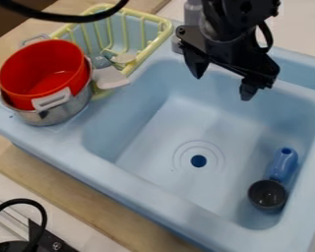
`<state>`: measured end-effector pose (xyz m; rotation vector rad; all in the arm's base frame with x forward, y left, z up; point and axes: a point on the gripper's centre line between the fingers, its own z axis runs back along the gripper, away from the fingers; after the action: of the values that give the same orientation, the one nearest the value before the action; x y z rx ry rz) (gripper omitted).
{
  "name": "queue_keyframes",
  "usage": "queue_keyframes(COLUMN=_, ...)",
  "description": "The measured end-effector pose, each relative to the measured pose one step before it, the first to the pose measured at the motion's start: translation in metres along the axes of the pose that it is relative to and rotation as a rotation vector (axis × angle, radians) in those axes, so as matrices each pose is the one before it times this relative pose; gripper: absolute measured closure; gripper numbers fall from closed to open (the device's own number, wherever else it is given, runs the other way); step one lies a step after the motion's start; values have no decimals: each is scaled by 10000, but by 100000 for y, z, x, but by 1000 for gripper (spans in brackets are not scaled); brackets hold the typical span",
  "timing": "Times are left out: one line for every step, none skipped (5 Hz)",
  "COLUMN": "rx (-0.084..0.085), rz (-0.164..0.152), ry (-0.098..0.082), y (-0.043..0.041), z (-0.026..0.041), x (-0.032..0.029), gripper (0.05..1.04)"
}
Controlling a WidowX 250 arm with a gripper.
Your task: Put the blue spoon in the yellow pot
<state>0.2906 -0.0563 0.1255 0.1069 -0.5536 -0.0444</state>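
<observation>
The blue spoon (282, 166) is lying inside the light-blue sink (140, 184), to the right of the drain (198, 161), beside the basin's right wall. Its blue handle is pointing away from the camera, level with the drain or slightly beyond it, and its dark, round bowl (265, 195) is sitting nearer the camera than the drain. The black gripper (222, 83) is hanging over the basin, beyond the drain and slightly to its right; its two fingers are standing wide apart, pointing down, and they are holding nothing. A grey upright cylinder (193, 14) is standing behind it, farther beyond the drain. Well to the left of the drain, a red pot (22, 81) with a pale grey handle is resting inside a metal pot (55, 116). Beyond the drain and to its left, a pale yellow rack (165, 30) is standing, with a whitish, flat-ended utensil (110, 78) lying at its near edge. A black cable (75, 19) is curving across the far left corner, well apart from the drain
</observation>
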Motion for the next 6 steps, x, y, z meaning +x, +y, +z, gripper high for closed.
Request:
queue_keyframes(rx=-4, rz=-102, ry=244, y=-80, z=-374, x=-675, gripper=85)
queue_keyframes(rx=-633, rz=-1418, ry=284, y=-879, z=2, x=-975, gripper=85)
queue_keyframes(rx=-1244, rz=-2314, ry=294, y=-885, z=965, x=-734, gripper=85)
queue_keyframes(rx=-1297, rz=-2111, ry=243, y=-890, z=871, x=250, gripper=85)
queue_keyframes(rx=-1780, rz=-2072, ry=38, y=-707, z=251, x=-190, gripper=85)
queue_keyframes(rx=-2, rz=-1623, ry=-53, y=-4, z=-600, x=397, gripper=85)
